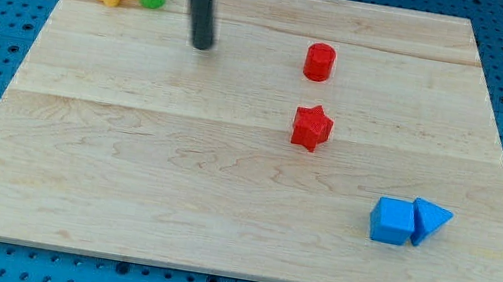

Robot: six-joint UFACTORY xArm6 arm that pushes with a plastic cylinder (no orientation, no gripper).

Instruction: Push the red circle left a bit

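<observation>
Camera view: my tip [203, 45] is well left of the red circle [319, 61]; no pincer or container shows.

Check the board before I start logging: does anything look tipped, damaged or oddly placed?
Nothing stands out. The red circle and red star sit flat on the wooden board, apart from each other. My tip is to the circle's left, touching no block.

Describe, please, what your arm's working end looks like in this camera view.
Only a straight, dark grey to black cylindrical rod shows, entering from the view's top and ending in my tip. It is smooth and plain, with a faint sheen along its length. No cables, markings or labels are visible; the rest of the arm is out of frame.
</observation>
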